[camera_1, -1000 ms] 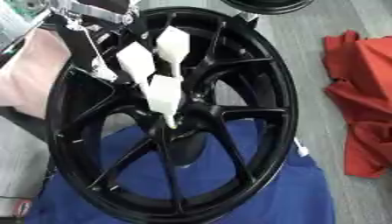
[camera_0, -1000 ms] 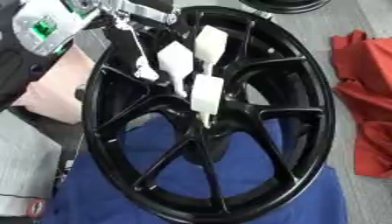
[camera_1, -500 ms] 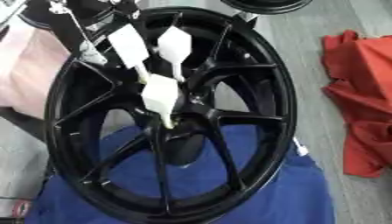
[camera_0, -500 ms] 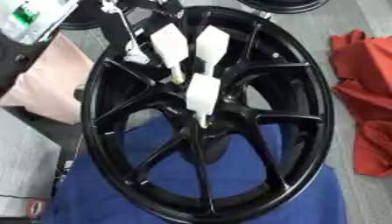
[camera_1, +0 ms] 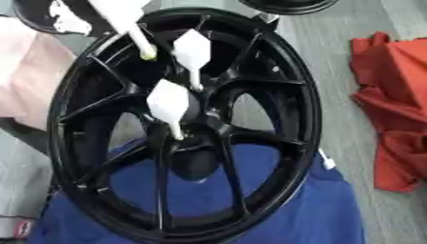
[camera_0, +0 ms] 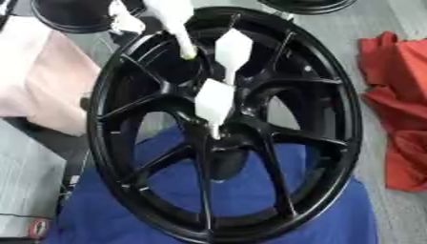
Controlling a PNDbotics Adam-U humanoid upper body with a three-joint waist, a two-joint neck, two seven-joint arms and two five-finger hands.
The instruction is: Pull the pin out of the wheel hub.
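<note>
Now | left hand (camera_0: 179,19) holds white pin, lifted clear of wheel hub (camera_0: 218,138) | risk: fingers slip off pin, unseen here

Left eye view: I look steeply down, close on the wheel hub (camera_0: 225,138).
Right eye view: same scene, nearly identical framing.

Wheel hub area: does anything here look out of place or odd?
Three white pins with thick blocky heads stand over the black wheel. Two sit at the hub; the third is lifted toward the upper left, clear of it. The left hand holds it. Nothing looks damaged.
</note>
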